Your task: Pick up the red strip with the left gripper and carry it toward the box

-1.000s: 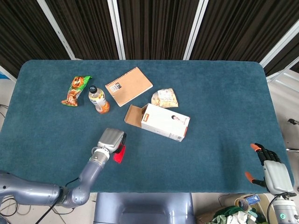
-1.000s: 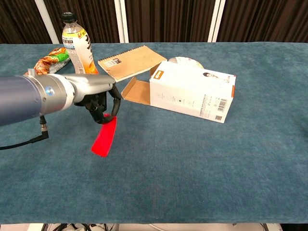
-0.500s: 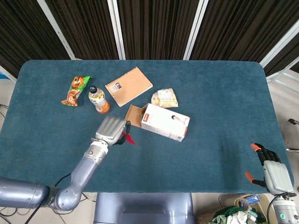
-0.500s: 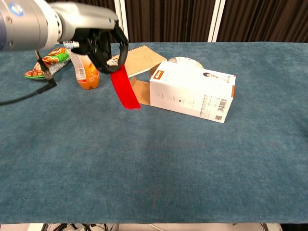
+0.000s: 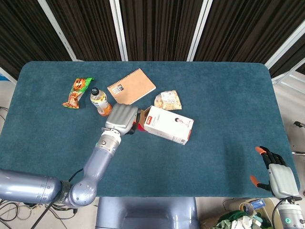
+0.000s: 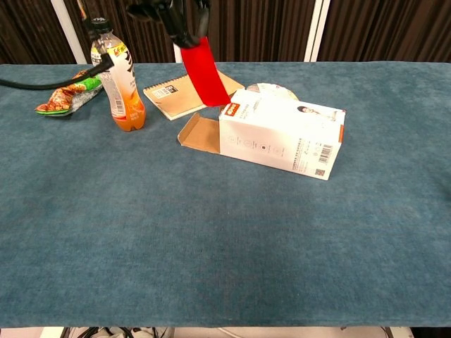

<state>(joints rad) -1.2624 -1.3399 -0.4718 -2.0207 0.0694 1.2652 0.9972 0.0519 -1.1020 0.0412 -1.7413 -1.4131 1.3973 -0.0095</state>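
My left hand (image 5: 122, 118) holds the red strip (image 6: 204, 70) raised in the air above the table. The strip hangs down from the fingers (image 6: 176, 17) and its lower end sits just above the open left end of the white box (image 6: 282, 134). In the head view only a small bit of the red strip (image 5: 135, 127) shows beside the hand, right by the box's open flap (image 5: 139, 117). The white box (image 5: 168, 124) lies on its side near the table's middle. My right hand (image 5: 278, 175) rests off the table's near right corner, fingers apart, holding nothing.
An orange drink bottle (image 6: 118, 81) stands left of the box, with a snack bag (image 6: 69, 91) beyond it. A brown notebook (image 6: 189, 91) lies behind the box's flap, and a small food packet (image 5: 168, 100) sits behind the box. The blue table cloth (image 6: 225, 239) stretches in front.
My left hand has lifted the red strip off the cloth and carried it up and to the right, from the table's near left to the box's open end. The right hand has not moved.
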